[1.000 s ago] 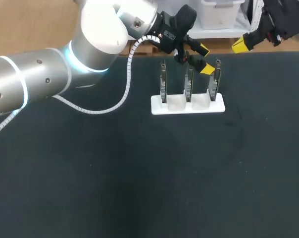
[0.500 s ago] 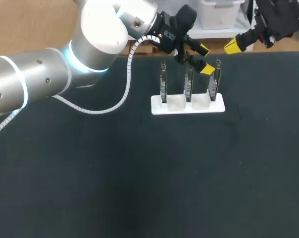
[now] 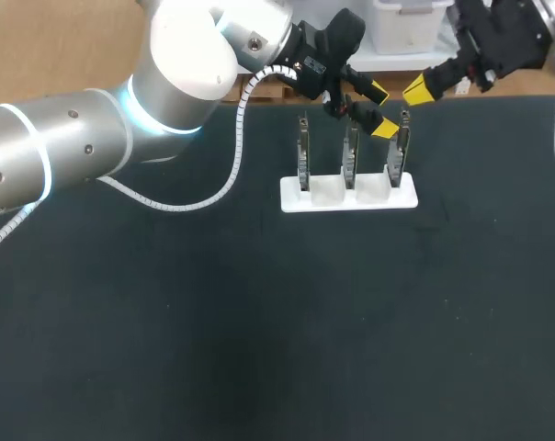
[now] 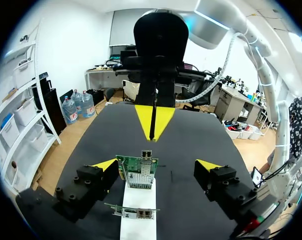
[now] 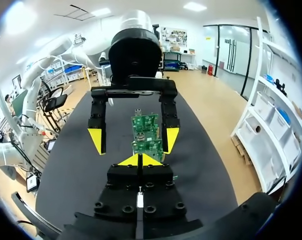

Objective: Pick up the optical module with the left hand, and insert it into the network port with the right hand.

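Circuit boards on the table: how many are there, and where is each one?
3. All stand upright in the white holder: the left board, the middle board and the right board, side by side in a row. None seems hidden.

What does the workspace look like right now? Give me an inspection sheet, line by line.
Surface: black table, matte.
Job's things: three circuit boards standing upright in a row in a white holder.
Clutter: nothing seen.
Grippers: left gripper open, astride the row of boards, no contact seen; right gripper shut, holding nothing, near the right-hand board.
Cables: white coiled cable hangs from the left arm over the table.
Surroundings: nothing seen.
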{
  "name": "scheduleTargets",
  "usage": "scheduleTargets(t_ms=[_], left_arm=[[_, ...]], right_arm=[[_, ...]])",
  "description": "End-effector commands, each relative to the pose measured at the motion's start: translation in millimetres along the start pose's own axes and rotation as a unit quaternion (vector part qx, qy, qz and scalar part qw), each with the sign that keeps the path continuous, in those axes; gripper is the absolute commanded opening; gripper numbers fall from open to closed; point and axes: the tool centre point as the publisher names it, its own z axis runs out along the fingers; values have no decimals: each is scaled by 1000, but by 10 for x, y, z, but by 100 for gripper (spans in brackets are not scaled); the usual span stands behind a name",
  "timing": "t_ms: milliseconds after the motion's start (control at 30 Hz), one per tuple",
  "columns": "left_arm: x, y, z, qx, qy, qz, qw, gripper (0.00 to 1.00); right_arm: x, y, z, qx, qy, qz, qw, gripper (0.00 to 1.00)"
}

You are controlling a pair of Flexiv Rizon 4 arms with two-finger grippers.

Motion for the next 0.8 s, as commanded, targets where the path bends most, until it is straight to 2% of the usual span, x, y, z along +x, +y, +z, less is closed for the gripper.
scheduleTargets(t_ms=[33, 800], left_arm=[[-10, 19, 4, 1, 2, 0, 1000, 100], [-10, 19, 4, 1, 2, 0, 1000, 100]], right_arm=[[8, -25, 30, -2, 2, 1, 1000, 0], [75, -84, 96, -20, 19, 2, 1000, 0]])
